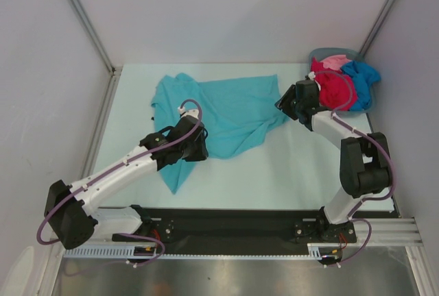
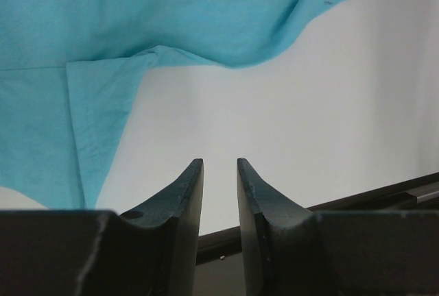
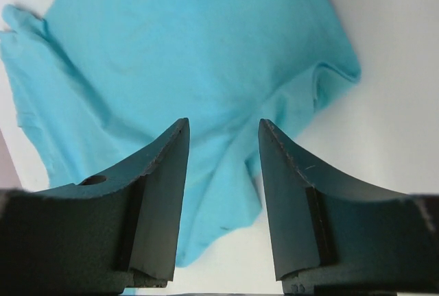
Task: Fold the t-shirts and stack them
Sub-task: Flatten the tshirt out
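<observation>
Your left pincer (image 2: 219, 171) slightly parted, empty, at the edge of the teal t-shirt (image 1: 230, 107), your right pincer (image 3: 223, 131) about half open above it

Your top camera looks down from high behind over the whole table (image 1: 288, 166). Both wrist cameras look down, low and close; all three views share the teal t-shirt (image 1: 233, 107).

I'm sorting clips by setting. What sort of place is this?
Probably a lab robot test cell, not a home: white panel walls on metal framing, a left arm and right arm bolted to a table-edge rail, plus a teal t-shirt and basket.
</observation>
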Available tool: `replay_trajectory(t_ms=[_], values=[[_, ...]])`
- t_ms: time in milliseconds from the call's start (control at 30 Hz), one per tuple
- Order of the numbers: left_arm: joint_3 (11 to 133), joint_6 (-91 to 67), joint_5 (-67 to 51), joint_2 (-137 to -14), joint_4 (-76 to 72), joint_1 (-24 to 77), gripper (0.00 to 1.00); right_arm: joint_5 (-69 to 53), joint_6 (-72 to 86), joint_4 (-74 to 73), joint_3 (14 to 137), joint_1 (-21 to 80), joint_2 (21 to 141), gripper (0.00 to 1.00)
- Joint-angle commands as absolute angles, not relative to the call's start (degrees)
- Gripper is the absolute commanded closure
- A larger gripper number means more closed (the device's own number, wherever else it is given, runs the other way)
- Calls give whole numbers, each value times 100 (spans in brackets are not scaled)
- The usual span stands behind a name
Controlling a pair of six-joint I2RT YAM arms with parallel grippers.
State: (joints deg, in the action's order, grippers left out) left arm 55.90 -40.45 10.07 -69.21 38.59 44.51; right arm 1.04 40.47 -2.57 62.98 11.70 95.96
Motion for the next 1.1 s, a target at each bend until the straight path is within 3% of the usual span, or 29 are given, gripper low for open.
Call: replay_trajectory(t_ms=[0, 200, 1067], values=[[5537, -3981, 967, -6733, 3735, 4482, 69, 62, 4131, 147, 5707, 1038, 9264, 50], [5528, -3955, 949, -6811, 3700, 4482, 69, -211, 4236, 685, 4905, 879, 9079, 50], [5739, -3929, 940, -6741, 3779, 4474, 69, -659, 4447, 2012, 4280, 844, 9852, 52]])
